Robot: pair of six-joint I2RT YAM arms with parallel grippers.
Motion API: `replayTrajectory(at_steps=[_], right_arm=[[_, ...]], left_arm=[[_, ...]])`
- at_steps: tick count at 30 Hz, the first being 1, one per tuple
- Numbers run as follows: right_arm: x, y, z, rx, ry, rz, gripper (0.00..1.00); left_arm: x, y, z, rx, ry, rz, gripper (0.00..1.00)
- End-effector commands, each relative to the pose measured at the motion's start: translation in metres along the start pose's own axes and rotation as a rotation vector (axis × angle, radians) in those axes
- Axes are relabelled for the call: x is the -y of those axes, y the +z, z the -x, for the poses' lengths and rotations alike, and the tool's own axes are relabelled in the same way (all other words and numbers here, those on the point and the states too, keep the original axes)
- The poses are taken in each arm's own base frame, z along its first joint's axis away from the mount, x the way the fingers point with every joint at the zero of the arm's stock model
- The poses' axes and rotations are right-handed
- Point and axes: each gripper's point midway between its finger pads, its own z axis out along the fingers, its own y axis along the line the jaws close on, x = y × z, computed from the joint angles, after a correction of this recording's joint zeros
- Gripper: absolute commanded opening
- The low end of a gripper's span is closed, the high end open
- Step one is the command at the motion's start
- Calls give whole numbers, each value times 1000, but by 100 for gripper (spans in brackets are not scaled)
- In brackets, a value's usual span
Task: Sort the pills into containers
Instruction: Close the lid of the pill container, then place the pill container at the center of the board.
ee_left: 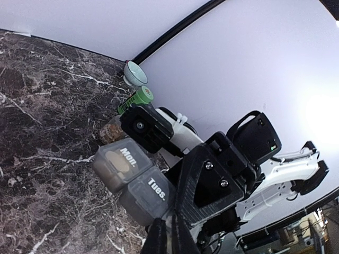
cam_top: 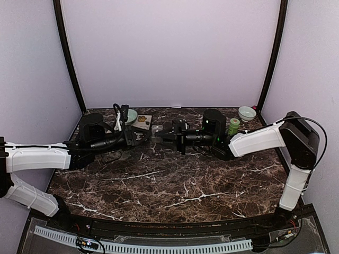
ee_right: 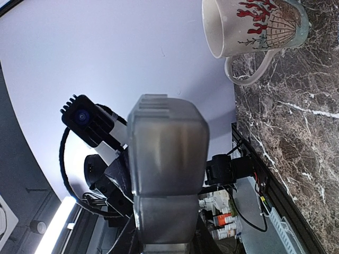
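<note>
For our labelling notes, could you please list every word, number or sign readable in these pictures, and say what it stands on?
"Mon." - on the lid of the end compartment of the pill organiser.
"Tues." - on the lid of the compartment next to it.
The label on the green bottle is too blurred to read.
The labels on the small bottles off the table are too small to read.
The mug bears only a coral-and-shell picture, no words.

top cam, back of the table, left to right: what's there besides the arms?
pale teal bowl → pill organizer → green jar → small pale bowl
</note>
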Motion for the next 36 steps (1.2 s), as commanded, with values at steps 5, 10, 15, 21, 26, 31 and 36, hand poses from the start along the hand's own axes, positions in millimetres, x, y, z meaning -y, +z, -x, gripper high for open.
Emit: replayTrajectory(at_steps=[5,10,15,21,26,31,36], right_arm=[[-67,5,-29,-93,-134,226,0],[-26,5,-23,-81,-153,68,1],[56,-4,-15,-103,-205,-234,2],[123,-17,-13,-152,-210,-365,2],[159,-23,-13,-208,-192,-435,3],[196,-31,-14,-254,-172,-527,5],[217,-39,-10,-260,-172,-600,13]], left_arm=[[-9,4,-35,-127,-14,-2,3],[-17,-5,-22,-62,14,84,28],[-26,-14,-15,-31,61,164,48],[-36,-15,-23,-66,82,196,48],[-44,-18,-29,-96,111,229,48],[-51,-24,-35,-114,128,257,48],[-57,-31,-41,-123,133,278,48]])
